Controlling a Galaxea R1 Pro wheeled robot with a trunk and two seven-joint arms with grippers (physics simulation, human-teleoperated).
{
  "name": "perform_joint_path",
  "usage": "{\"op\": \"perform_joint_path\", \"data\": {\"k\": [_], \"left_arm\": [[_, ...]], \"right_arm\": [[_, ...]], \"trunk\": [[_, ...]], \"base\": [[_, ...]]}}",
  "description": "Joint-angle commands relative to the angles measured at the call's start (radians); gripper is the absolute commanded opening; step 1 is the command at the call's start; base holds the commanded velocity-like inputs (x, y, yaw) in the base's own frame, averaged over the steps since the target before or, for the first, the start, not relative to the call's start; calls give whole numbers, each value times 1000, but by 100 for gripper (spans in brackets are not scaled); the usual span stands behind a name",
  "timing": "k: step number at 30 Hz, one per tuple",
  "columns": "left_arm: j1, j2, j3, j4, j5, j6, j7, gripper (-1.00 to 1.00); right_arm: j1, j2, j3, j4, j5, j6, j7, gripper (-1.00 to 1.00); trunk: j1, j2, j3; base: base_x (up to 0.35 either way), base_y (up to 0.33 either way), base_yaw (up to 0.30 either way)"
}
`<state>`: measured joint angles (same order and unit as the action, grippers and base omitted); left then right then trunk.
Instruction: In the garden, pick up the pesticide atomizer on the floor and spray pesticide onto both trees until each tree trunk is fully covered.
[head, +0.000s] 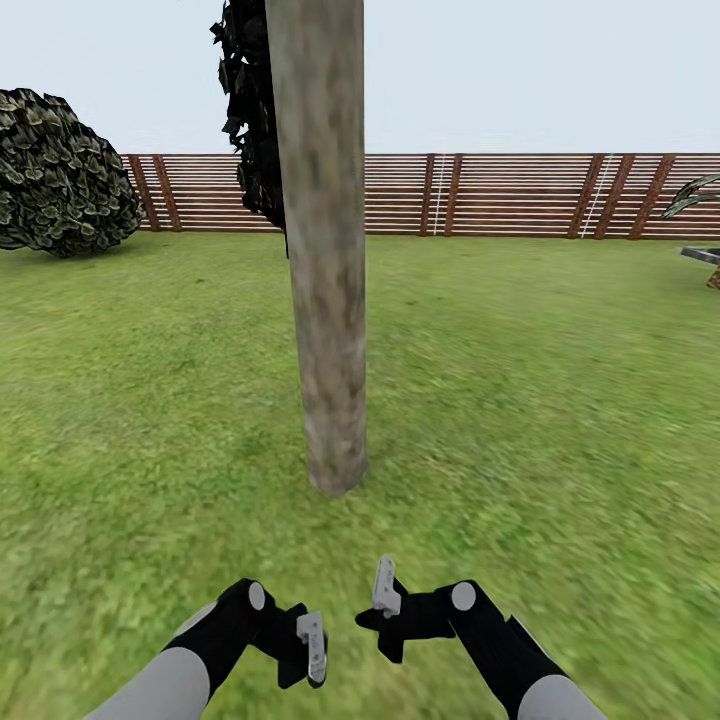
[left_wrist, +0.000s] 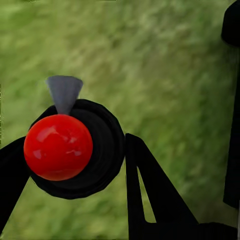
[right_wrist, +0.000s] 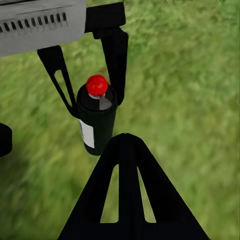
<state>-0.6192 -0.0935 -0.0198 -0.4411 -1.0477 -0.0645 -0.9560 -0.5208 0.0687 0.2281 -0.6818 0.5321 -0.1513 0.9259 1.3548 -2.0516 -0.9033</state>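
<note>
A thick grey-beige tree trunk rises from the grass straight ahead, its base just beyond my two grippers. My left gripper is shut on the pesticide atomizer, a small dark bottle with a red cap and a grey nozzle. The right wrist view shows the atomizer upright with a white label, pinched between the left fingers above the lawn. My right gripper hovers beside the left one, its two black fingertips pressed together with nothing between them.
Behind the trunk stands a black-leaved tree. At the far left sits a round dark bush. A brown slat fence closes the lawn at the back, and palm fronds show at the right edge. Grass lies open on both sides of the trunk.
</note>
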Motion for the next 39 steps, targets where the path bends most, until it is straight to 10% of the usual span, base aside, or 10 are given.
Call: {"op": "perform_joint_path", "data": {"k": [1, 39], "left_arm": [[0, 0, -7, -12, -5, -7, -6, -100], [-1, -43, -12, -44, 34, -68, -61, -100]], "right_arm": [[-1, 0, -1, -1, 11, -9, 1, -100], [-1, 0, -1, -1, 11, -10, -1, -100]], "trunk": [[0, 0, -1], [0, 0, -1]], "base": [[0, 0, 0], [0, 0, 0]]}}
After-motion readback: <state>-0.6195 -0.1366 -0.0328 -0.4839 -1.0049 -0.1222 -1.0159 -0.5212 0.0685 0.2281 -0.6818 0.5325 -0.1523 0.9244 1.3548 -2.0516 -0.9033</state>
